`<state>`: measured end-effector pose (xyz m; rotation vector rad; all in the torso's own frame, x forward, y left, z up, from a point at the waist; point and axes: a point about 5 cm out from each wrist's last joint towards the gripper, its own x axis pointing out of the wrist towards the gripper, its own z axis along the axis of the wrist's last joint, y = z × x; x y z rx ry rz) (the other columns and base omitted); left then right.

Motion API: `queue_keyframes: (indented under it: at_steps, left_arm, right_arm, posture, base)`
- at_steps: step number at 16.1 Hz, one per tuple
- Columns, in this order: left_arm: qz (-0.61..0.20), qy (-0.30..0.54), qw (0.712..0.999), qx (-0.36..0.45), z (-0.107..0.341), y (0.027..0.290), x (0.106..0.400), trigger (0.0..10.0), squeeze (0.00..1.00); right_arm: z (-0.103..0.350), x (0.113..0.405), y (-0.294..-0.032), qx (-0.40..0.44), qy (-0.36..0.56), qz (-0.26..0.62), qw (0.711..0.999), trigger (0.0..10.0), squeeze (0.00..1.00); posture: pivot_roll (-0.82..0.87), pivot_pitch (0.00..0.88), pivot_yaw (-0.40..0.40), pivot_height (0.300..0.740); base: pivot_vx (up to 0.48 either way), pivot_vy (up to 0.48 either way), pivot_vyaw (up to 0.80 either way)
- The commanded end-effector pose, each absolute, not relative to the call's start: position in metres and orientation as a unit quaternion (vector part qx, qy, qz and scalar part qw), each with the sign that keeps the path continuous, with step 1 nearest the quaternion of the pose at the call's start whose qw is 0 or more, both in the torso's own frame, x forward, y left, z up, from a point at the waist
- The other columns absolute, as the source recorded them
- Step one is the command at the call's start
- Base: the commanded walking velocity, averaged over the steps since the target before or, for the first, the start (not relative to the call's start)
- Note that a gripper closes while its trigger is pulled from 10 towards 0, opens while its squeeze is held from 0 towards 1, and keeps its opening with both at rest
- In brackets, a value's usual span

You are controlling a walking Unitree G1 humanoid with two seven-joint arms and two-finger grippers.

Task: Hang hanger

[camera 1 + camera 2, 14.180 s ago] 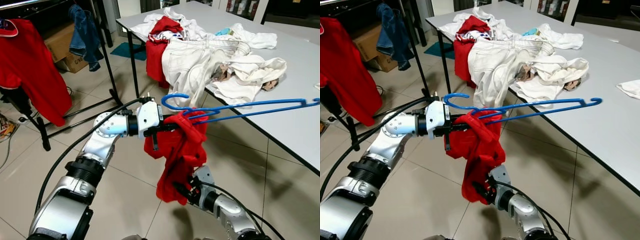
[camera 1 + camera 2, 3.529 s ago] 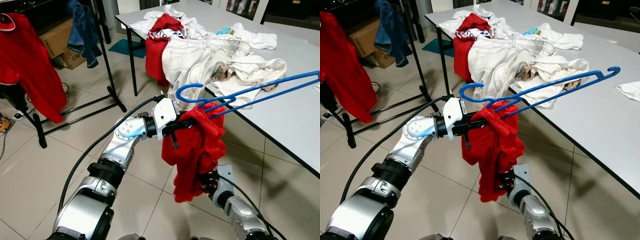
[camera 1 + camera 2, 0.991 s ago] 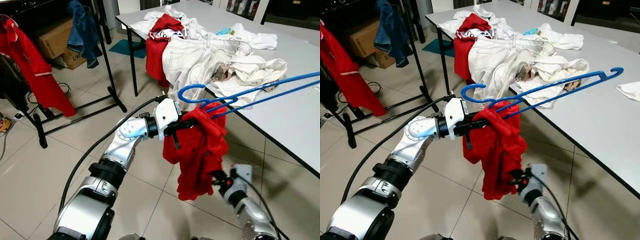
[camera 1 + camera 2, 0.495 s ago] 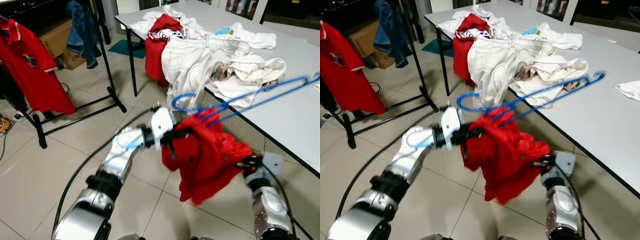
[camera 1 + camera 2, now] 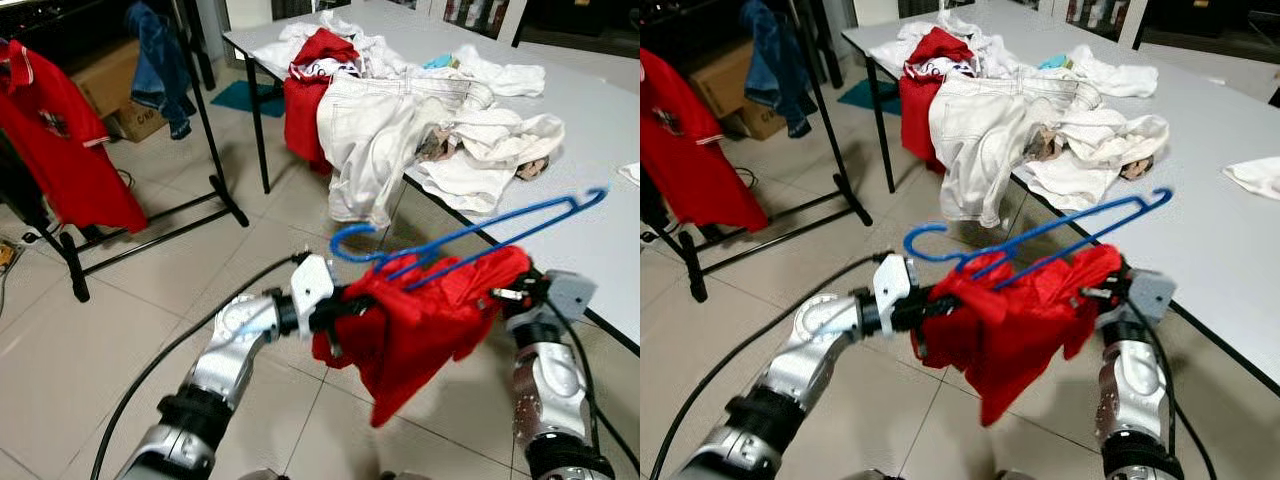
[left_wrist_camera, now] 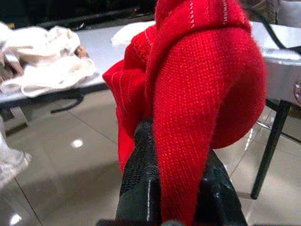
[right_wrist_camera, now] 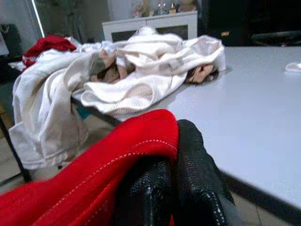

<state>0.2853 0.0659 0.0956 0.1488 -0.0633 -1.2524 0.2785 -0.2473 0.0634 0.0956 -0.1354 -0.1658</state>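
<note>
A blue plastic hanger (image 5: 480, 228) hangs tilted in the air, hook toward my left arm, with a red garment (image 5: 420, 335) draped under it. My left gripper (image 5: 335, 305) is shut on the bunched red cloth at the hanger's neck; the neck itself is hidden in the cloth. In the left wrist view the red garment (image 6: 202, 94) runs up between the black fingers (image 6: 141, 188). My right gripper (image 5: 508, 293) is shut on the garment's other end, holding it out sideways near the table's edge. The right wrist view shows that red hem (image 7: 117, 160) pinched between its fingers (image 7: 197, 174).
A grey table (image 5: 600, 230) on the right carries a heap of white and red clothes (image 5: 400, 110) that hangs over its edge. A black clothes rack (image 5: 205, 120) at the left holds a red polo shirt (image 5: 60, 140) and a denim piece (image 5: 160, 60). A cardboard box (image 5: 110, 100) stands behind it.
My right gripper has risen from low under the garment to beside the table's edge, pulling the red cloth out sideways. The hanger and left gripper have dropped a little.
</note>
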Motion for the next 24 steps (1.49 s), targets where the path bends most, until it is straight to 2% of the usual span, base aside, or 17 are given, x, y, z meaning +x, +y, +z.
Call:
queue_keyframes:
  at_steps: [1,7,14,19,20,22,24]
  left_arm:
    - [-0.586,-0.040,0.806,0.073,0.101,0.066,0.285,10.0,0.00]
    - [-0.568,0.002,0.819,0.074,0.085,0.073,0.280,10.0,0.00]
    - [-0.516,0.053,0.846,0.125,0.064,0.085,0.283,10.0,0.00]
    - [-0.498,0.045,0.855,0.136,0.058,0.092,0.280,10.0,0.00]
    - [-0.493,0.040,0.860,0.127,0.058,0.092,0.279,10.0,0.00]
    - [-0.444,-0.004,0.893,0.076,0.068,0.092,0.287,10.0,0.00]
    - [-0.409,-0.035,0.911,0.019,0.080,0.095,0.293,10.0,0.00]
  right_arm:
    - [0.082,0.286,-0.256,0.049,-0.105,-0.097,0.989,0.0,0.00]
    - [0.111,0.290,-0.277,0.050,-0.155,-0.140,0.977,0.0,0.00]
    - [0.138,0.291,-0.297,0.043,-0.192,-0.194,0.961,0.0,0.00]
    - [0.145,0.289,-0.308,0.033,-0.198,-0.234,0.951,0.0,0.00]
    - [0.147,0.288,-0.309,0.029,-0.200,-0.240,0.950,0.0,0.00]
    - [0.150,0.288,-0.312,0.020,-0.203,-0.256,0.945,0.0,0.00]
    - [0.150,0.287,-0.316,0.016,-0.199,-0.273,0.941,0.0,0.00]
  posture:
    - [-0.14,0.000,0.053,0.740]
    - [-0.15,0.000,0.054,0.740]
    - [-0.15,0.000,0.050,0.740]
    - [-0.14,0.000,0.048,0.740]
    - [-0.14,0.000,0.049,0.740]
    - [-0.14,0.000,0.051,0.740]
    - [-0.14,0.000,0.051,0.740]
  base:
    - [0.000,0.000,0.00]
    - [0.000,0.000,0.00]
    - [0.000,0.000,0.00]
    - [0.000,0.000,0.00]
    - [0.000,0.000,0.00]
    - [0.000,0.000,0.00]
    - [0.000,0.000,0.00]
